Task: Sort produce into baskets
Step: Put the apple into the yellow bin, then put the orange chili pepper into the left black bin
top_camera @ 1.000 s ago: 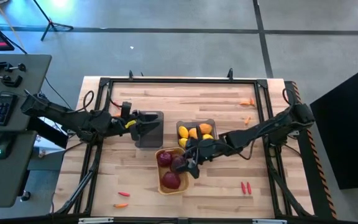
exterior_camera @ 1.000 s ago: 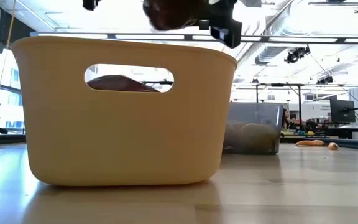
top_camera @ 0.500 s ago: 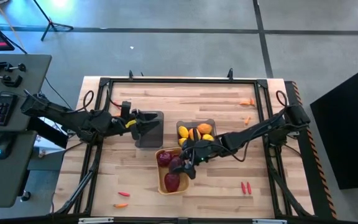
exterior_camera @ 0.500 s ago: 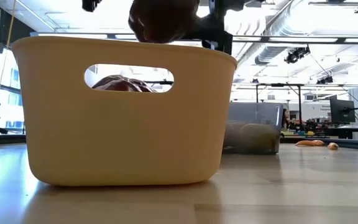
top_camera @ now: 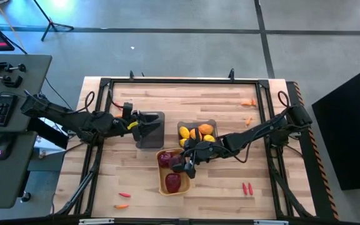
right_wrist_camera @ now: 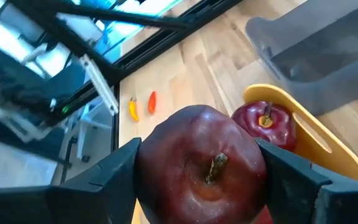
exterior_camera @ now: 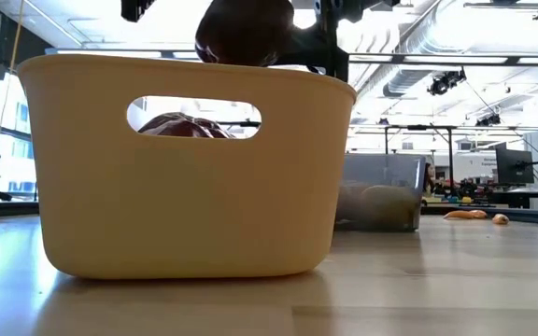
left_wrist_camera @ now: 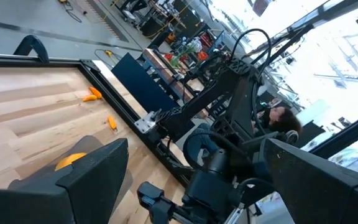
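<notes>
Right gripper (top_camera: 181, 166) clamps a dark red apple (right_wrist_camera: 202, 167), one finger on each side, stem facing the wrist camera. It hangs over the 12 o'clock end of the yellow bin (top_camera: 162, 186); in the low view the apple (exterior_camera: 244, 30) sits just above the bin's rim (exterior_camera: 185, 177). Two more red apples lie in the bin, one at its 12 o'clock end (top_camera: 164, 159), one at its 6 o'clock end (top_camera: 173, 182). At the bin's 1 o'clock, touching it, a grey bin (top_camera: 212, 124) holds yellow and orange fruit (top_camera: 196, 132). At 11 o'clock stands a second grey bin (top_camera: 155, 141), with the left gripper (top_camera: 144, 127) at it, fingers spread wide, holding nothing. Small carrots and red peppers lie scattered on the table (top_camera: 230, 194): a pair at 4 o'clock (top_camera: 247, 187), a pair at 7 o'clock (top_camera: 123, 200), two at 2 o'clock (top_camera: 248, 103).
</notes>
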